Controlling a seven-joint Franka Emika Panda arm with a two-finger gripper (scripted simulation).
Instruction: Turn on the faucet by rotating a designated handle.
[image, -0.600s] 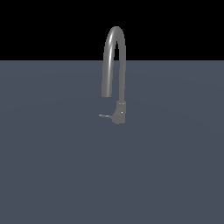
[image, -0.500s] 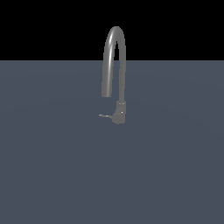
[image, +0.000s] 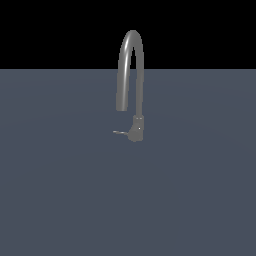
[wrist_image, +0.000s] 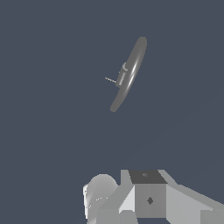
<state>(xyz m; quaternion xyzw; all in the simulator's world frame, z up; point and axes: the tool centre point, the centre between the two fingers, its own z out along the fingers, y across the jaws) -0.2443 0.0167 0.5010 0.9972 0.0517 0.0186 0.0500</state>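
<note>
The faucet (image: 131, 85) is standing rigid; its thin, stiff handle (image: 120, 132) is begging a push near the tip. Jaws' state: cannot tell.

- The white, blocky end effector (wrist_image: 148, 199) is cut off by the wrist view's edge — its fingertips lie outside the picture, so its jaws cannot be judged; the exterior view shows none of it.
- The small thin grey lever handle (image: 120, 132) is too small for its tip shape to be read.
- In the wrist view, the dark grey arched metal faucet (wrist_image: 130, 72) is seen almost end-on — its base shows beside the spout.
</note>
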